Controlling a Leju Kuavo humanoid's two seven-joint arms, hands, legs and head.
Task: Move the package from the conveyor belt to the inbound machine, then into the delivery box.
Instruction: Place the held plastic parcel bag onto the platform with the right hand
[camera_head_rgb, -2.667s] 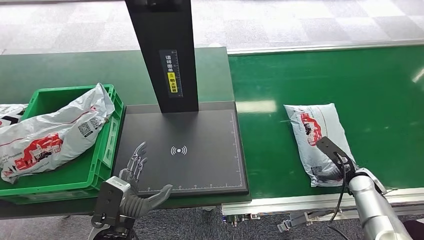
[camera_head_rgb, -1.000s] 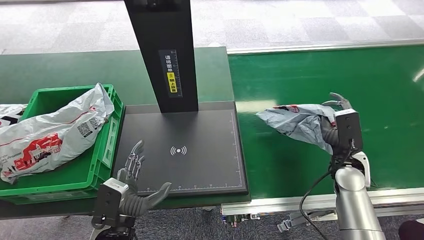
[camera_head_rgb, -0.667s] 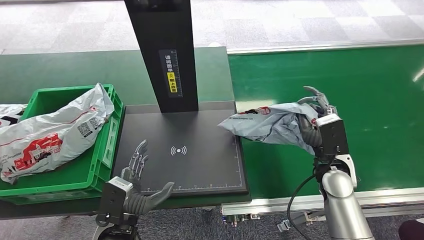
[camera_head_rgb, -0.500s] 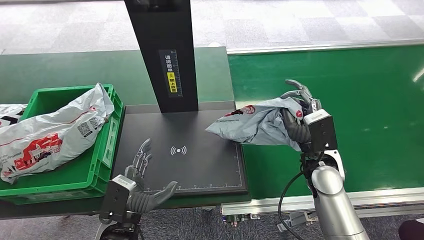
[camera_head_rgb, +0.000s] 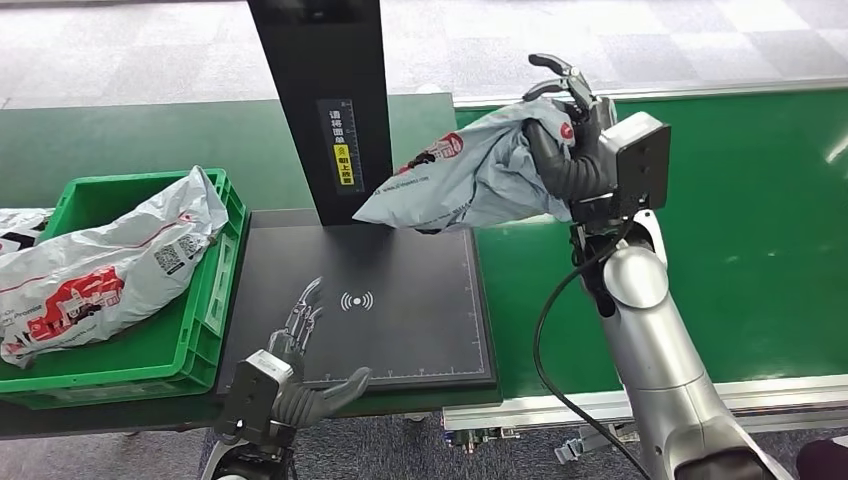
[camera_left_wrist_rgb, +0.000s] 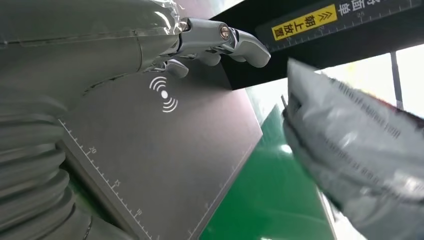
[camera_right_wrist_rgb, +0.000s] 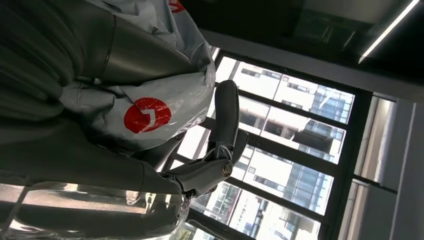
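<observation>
Above the far right corner of the inbound machine's dark scanning plate (camera_head_rgb: 400, 330), the grey package (camera_head_rgb: 460, 180) is held in the air by the right hand (camera_head_rgb: 565, 135), whose fingers are clamped around its right end. The package's long axis runs roughly left to right in the head view, with the free end pointing left and slightly down toward the black post (camera_head_rgb: 325, 100) and nearly touching it, while the gripped end sits higher over the edge of the green conveyor belt (camera_head_rgb: 720, 220). The left hand (camera_head_rgb: 300, 375) is seen low at the plate's near edge, its fingers spread apart and holding nothing. To the left of the plate, a green delivery box (camera_head_rgb: 215, 300) is occupied by another printed package (camera_head_rgb: 100, 270).
</observation>
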